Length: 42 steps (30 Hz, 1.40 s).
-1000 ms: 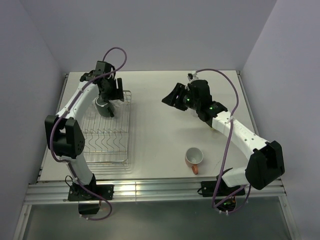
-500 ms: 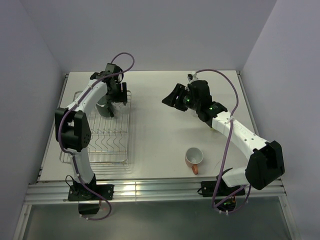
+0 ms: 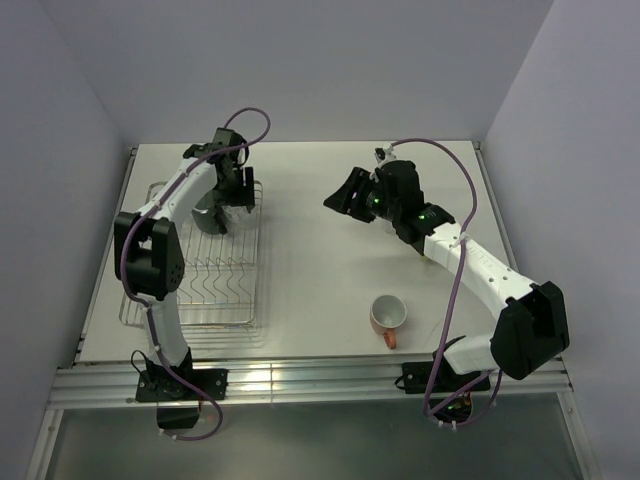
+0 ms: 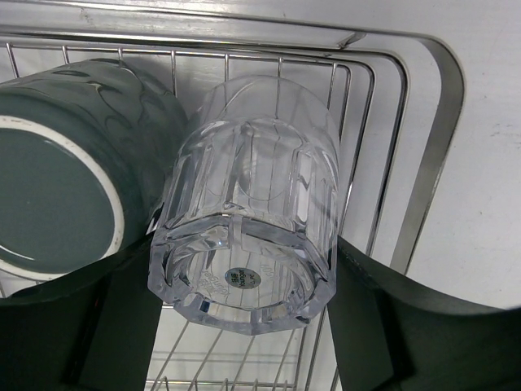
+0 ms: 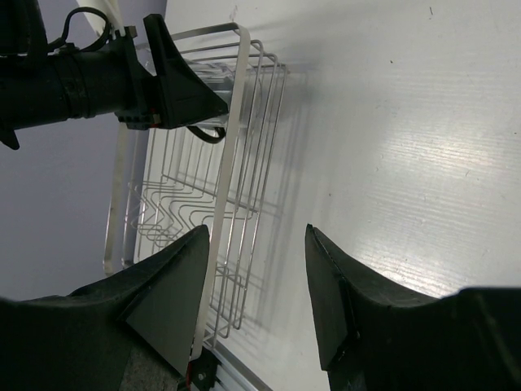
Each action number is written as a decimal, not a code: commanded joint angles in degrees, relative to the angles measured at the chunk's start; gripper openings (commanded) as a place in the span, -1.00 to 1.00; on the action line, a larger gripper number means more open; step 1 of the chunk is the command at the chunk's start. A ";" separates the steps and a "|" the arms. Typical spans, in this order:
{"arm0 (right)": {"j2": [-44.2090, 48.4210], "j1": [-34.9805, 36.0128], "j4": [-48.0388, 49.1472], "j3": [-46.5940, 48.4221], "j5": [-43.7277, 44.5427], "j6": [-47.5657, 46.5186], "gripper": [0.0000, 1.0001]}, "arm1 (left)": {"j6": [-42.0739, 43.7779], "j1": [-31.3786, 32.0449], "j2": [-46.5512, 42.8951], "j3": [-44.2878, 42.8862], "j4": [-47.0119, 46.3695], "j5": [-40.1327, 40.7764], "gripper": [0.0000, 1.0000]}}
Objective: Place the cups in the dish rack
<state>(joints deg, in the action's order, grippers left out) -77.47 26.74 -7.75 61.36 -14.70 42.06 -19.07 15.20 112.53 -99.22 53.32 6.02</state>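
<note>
We are gripping a clear glass tumbler in our left pincer, with its two dark fingers pressing against the glass from either side. We are holding the tumbler at the far right corner of the dish rack. Its thick base is facing back along the pincer and its mouth is pointing away, toward the rack's wires. We cannot tell whether the glass is already resting on those wires.

Just to the left of the tumbler, at the same far end of the rack, a dark mug is lying close against the tumbler's side. It is showing us a round grey-green face ringed in white.

We are holding our right pincer partly open with nothing between its fingers. It is hanging above the table, well to the right of the rack, with its fingertips pointing back toward the rack's long right edge.

An orange mug with a white inside is standing upright on the table, off beyond the rack's near right corner and well apart from it. It is also sitting well apart from the right pincer, on the near side of it, and neither pincer is touching it.
</note>
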 commanded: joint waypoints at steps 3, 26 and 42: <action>1.97 -0.29 1.07 -0.19 -0.15 -1.19 0.17 | 1.14 0.18 0.85 -2.29 -0.41 1.80 0.54; 2.50 -0.11 -2.00 2.27 2.04 -2.95 0.18 | 0.79 0.97 -3.89 -7.65 -0.06 0.13 0.99; 19.27 10.95 -30.97 1.92 19.34 -9.46 0.17 | -1.32 2.03 -28.93 6.91 -9.10 -5.13 0.98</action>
<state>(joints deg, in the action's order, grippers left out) -62.37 34.33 -27.99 61.84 -2.76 34.79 -19.38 16.97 87.57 -96.03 49.08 4.58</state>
